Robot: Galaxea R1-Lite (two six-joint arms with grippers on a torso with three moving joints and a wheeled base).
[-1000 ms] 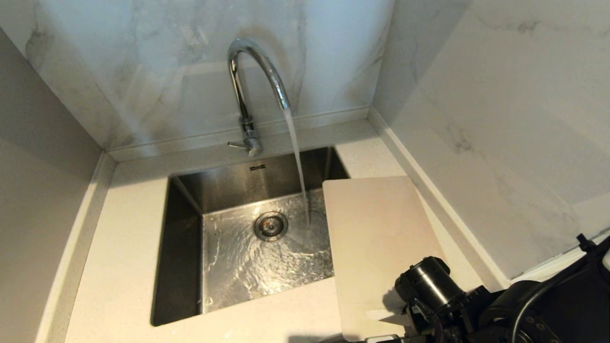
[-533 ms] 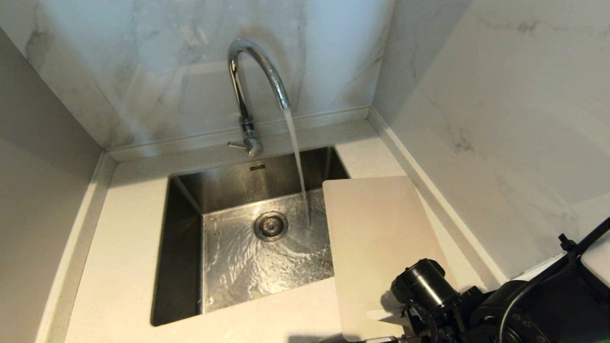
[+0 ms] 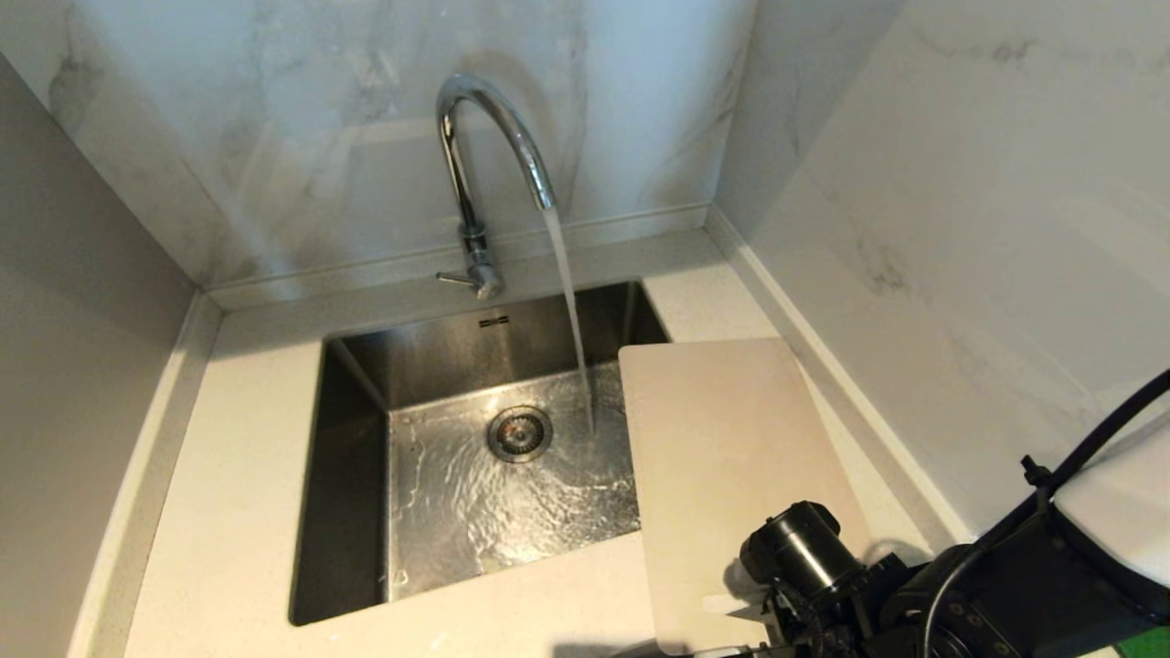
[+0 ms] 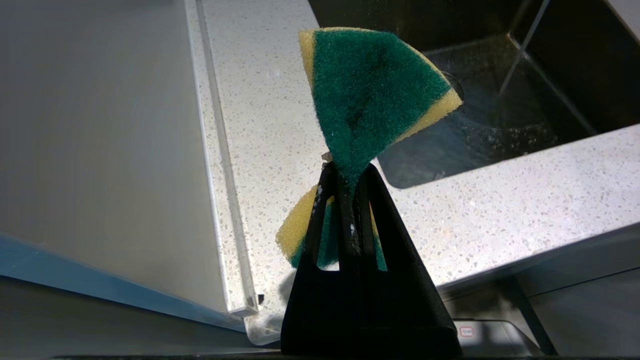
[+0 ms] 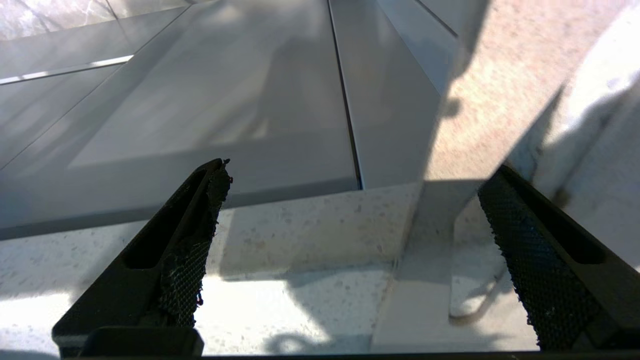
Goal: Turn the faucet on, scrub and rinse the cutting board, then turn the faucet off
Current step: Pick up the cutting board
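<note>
At lower right, the spread right gripper point(image 5: 350, 250) nears the cutting board point(image 3: 722, 457) handle; the left gripper point(image 4: 350, 185) pinches a sponge point(image 4: 370, 95), ready to scrub.

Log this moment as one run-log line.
faucet: running into sink | cutting board: on counter, overhanging sink | left pincer: shut on sponge | right pincer: open at board's handle end
</note>
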